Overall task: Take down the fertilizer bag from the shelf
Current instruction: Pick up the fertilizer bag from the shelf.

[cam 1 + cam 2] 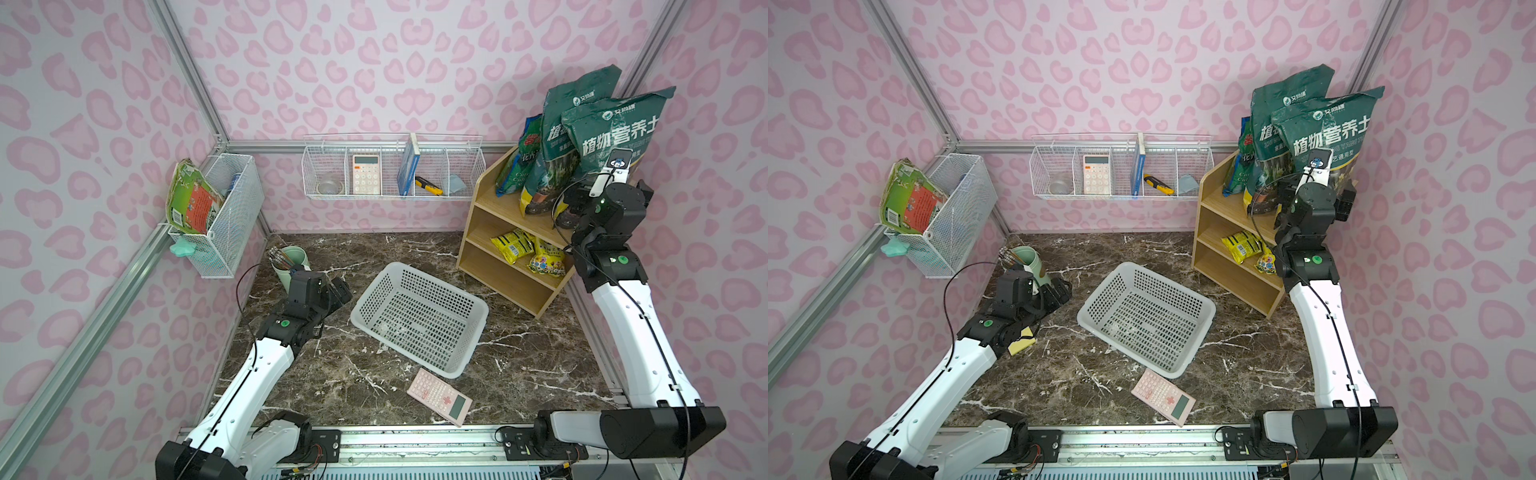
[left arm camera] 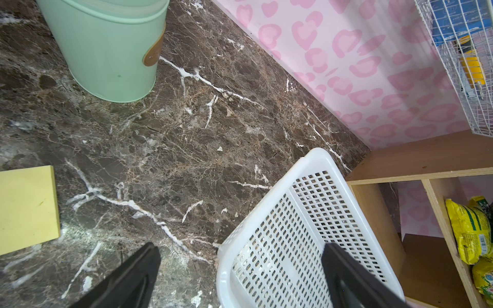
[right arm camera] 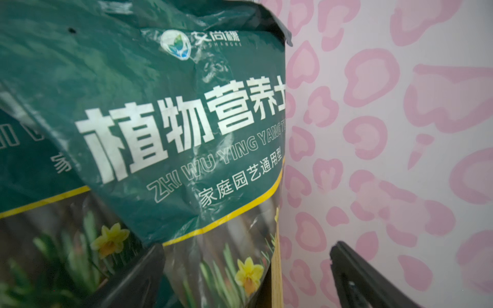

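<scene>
The light wooden shelf (image 1: pixel 494 203) (image 1: pixel 1221 203) stands at the back right. On its top tier lean two tall dark green fertilizer bags, the front one (image 1: pixel 611 129) (image 1: pixel 1320 133) (image 3: pixel 173 120) overlapping the one behind (image 1: pixel 577 99); a smaller blue-green bag (image 1: pixel 519 166) stands beside them. My right gripper (image 1: pixel 609 193) (image 3: pixel 248 248) is raised to the front bag's lower part, open. Its jaws straddle the bag's right edge and the shelf's side panel (image 3: pixel 277 266) without closing on either. My left gripper (image 1: pixel 338 291) (image 2: pixel 241 248) rests low at the left, open and holding nothing.
A white perforated basket (image 1: pixel 419 316) (image 2: pixel 293 213) lies mid-table, a pink calculator (image 1: pixel 440 397) in front of it. A mint cup of pencils (image 1: pixel 291 262) and a yellow pad (image 1: pixel 1021 340) sit by the left arm. Yellow packets (image 1: pixel 515 245) fill the middle tier. Wire baskets (image 1: pixel 390 166) hang on the walls.
</scene>
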Motion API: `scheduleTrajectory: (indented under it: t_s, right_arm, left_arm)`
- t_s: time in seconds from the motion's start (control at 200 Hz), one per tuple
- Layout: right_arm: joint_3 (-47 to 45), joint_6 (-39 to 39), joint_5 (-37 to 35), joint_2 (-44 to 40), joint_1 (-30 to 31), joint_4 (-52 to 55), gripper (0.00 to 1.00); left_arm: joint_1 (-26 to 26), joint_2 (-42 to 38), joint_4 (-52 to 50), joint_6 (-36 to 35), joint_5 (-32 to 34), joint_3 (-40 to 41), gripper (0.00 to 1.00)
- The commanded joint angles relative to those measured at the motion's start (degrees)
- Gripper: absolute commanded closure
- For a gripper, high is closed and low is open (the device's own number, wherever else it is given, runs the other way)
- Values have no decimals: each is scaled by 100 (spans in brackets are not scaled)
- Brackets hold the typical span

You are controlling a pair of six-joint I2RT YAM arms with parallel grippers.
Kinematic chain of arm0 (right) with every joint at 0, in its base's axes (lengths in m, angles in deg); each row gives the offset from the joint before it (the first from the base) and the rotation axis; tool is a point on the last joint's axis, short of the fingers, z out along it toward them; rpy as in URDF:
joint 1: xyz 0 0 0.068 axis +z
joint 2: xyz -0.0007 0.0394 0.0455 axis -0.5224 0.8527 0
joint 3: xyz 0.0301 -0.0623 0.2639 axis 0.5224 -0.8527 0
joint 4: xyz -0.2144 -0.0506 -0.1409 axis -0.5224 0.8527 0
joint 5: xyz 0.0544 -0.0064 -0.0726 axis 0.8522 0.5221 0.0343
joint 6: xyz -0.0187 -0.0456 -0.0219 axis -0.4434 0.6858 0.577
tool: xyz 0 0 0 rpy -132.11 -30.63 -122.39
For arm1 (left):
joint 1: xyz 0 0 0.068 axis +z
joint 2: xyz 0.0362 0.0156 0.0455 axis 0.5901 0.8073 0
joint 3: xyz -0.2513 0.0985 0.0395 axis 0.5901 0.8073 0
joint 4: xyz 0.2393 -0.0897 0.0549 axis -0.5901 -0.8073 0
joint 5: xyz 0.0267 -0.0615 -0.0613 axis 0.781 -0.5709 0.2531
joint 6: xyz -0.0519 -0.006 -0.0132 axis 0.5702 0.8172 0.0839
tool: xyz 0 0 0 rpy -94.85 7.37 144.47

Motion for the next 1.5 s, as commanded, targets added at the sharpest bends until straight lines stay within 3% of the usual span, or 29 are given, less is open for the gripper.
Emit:
scheduleTrajectory:
  t_s: [0.0, 0.125, 0.33, 0.38, 0.445, 0.495, 0.59, 0.81, 1.015, 1.315, 1.495]
  right_arm:
    - [49, 90, 155, 84, -1, -34, 0]
    - [267, 92, 119, 280, 14, 114, 0]
    - [1173, 173, -955, 1039, -27, 508, 1]
    - [1326, 120, -1025, 1125, -28, 643, 15]
    - [1377, -8, -965, 1134, -22, 738, 54]
    - [1374, -98, -903, 1078, -19, 787, 76]
    - [1193, -213, -907, 852, 3, 734, 93]
    - [398, -226, -918, -32, 350, 234, 100]
    - [137, 84, -1528, -618, 1369, 131, 100]
    - [-796, 215, -2597, -1548, 3554, -476, 100]
    - [-1591, 1142, -3505, -1605, 5266, -1898, 100]
  left_arm:
    - [5, 5, -26, -75, 118, -21, 0]
    - [4, 48, -22, -75, 77, -35, 1]
    - [-1, 162, 22, -134, -67, -91, 0]
    - [3, 191, 40, -139, -115, -104, 1]
    - [1, 218, 70, -146, -194, -105, 0]
    - [5, 245, 83, -138, -224, -117, 0]
    - [5, 271, 74, -136, -249, -137, 1]
    - [5, 379, -299, 180, -129, -371, 1]
    - [8, 580, -629, 580, -65, -508, 3]
    - [13, 97, -1144, 672, 499, -541, 1]
    - [14, -434, -1436, 742, 713, -601, 1]
